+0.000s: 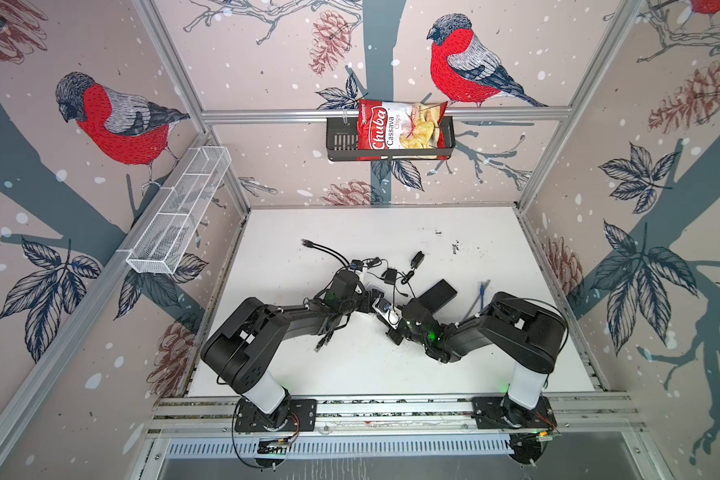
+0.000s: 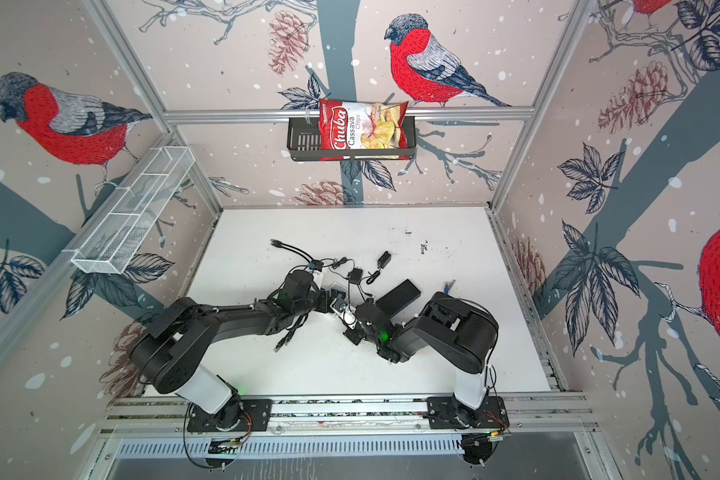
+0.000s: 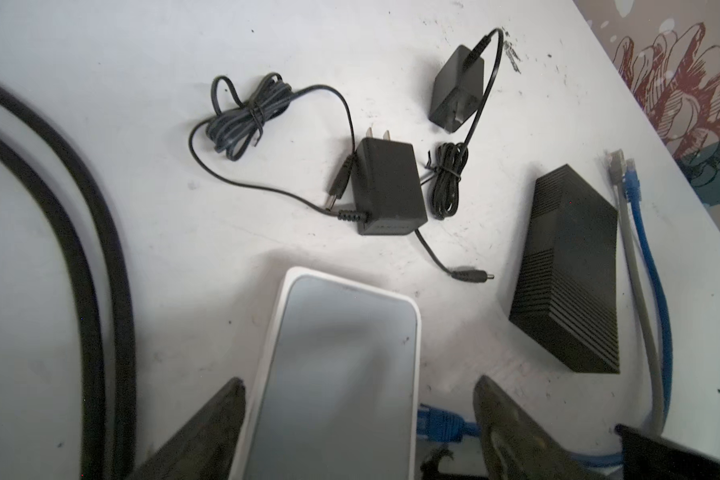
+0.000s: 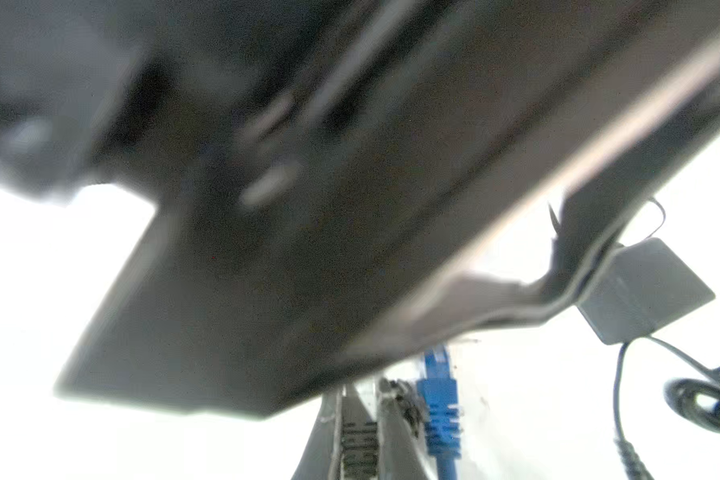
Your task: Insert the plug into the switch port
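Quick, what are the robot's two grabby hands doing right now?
Left gripper: jaws open, either side of the white switch.
Right gripper: jaws shut; blue plug beside them, grip cannot be told.

We take the black wall basket (image 1: 341, 141) as reference: it hangs on the back wall with a red chips bag (image 1: 400, 126) in it. The aluminium frame rail (image 1: 267, 114) runs just behind the basket. All walls carry bullfinch-and-pinecone wallpaper (image 1: 121, 120). A white wire shelf (image 1: 179, 212) sits left of the basket on the side wall. The white tabletop (image 1: 350, 374) below the basket is scuffed and evenly lit.
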{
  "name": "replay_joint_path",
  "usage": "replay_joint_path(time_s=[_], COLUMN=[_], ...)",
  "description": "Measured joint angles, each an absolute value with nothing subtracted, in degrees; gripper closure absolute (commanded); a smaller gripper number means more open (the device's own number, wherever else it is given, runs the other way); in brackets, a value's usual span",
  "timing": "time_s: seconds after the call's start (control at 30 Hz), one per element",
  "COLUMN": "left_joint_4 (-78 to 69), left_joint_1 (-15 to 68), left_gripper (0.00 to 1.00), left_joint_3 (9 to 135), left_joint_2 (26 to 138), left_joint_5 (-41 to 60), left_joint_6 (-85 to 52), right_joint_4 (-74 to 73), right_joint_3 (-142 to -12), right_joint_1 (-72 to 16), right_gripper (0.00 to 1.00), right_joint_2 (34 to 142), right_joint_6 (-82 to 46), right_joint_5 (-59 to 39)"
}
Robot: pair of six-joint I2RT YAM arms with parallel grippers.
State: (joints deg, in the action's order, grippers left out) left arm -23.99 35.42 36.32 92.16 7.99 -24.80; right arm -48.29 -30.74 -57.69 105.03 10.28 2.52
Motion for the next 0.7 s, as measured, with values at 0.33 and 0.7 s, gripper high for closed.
replay_joint_path(time_s=[0.33,0.7], left_joint_4=[-27.1,-24.7], left_joint_1=[36.1,35.2], left_gripper=[0.26,0.37], left_joint_3=[34.1,34.3], left_joint_2=[91.8,85.8], left_joint_5=[8.3,-0.1], left_joint_6=[-29.8,-30.6], right_joint_4=[-49.1,-49.6], right_joint_3=[-30.4,-29.9], right_joint_1=[-57.7,-57.8], right_gripper=[0.99,0.99], right_joint_2=[105.3,105.4], right_joint_6=[10.2,9.2], right_joint_5=[2.9,3.4])
